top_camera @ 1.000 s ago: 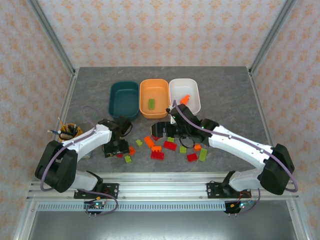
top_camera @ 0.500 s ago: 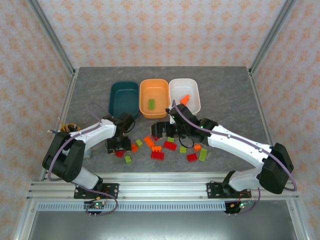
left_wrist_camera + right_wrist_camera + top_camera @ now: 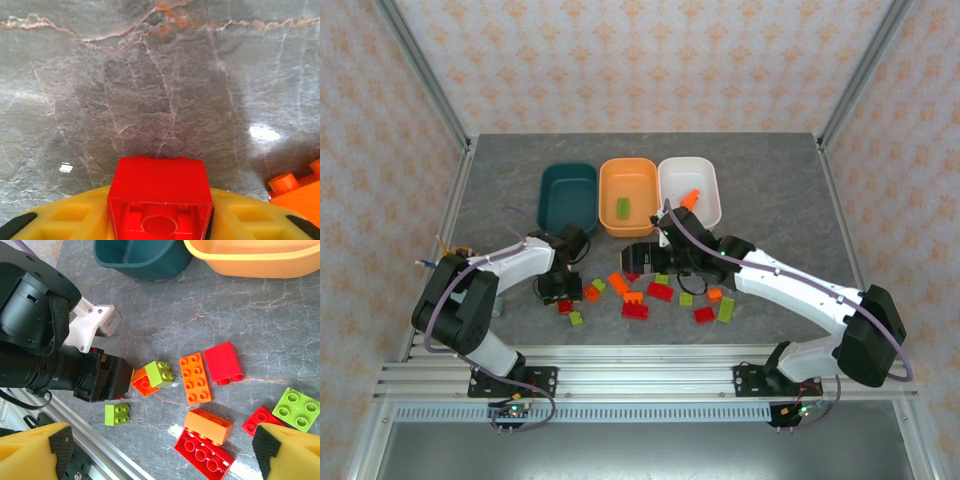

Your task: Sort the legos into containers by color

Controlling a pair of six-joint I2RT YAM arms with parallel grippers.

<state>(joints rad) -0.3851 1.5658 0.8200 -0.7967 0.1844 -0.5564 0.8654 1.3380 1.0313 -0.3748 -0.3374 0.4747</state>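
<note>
Red, orange and lime legos [image 3: 648, 296] lie scattered on the grey table in front of three containers: a teal tub [image 3: 568, 195], an orange tub [image 3: 638, 185] holding a lime brick [image 3: 622, 207], and a white tub [image 3: 685, 175] holding an orange brick [image 3: 690, 198]. My left gripper [image 3: 561, 297] is low at the pile's left end. In the left wrist view it [image 3: 159, 220] is closing on a red lego [image 3: 159, 192], with yellow fingers [image 3: 75, 215] on both sides. My right gripper [image 3: 162, 452] hangs open above the pile, over an orange brick [image 3: 208, 426] and a long red one [image 3: 204, 455].
An orange brick [image 3: 300, 192] lies just right of the one between the left fingers. A lime brick [image 3: 116, 414] sits close to the near metal rail [image 3: 100, 450]. The left arm's black wrist [image 3: 60, 370] reaches in beside a lime-on-orange pair [image 3: 155, 376].
My left gripper slid right to the pile's left end and is closing on the red lego. The right arm has not moved.
</note>
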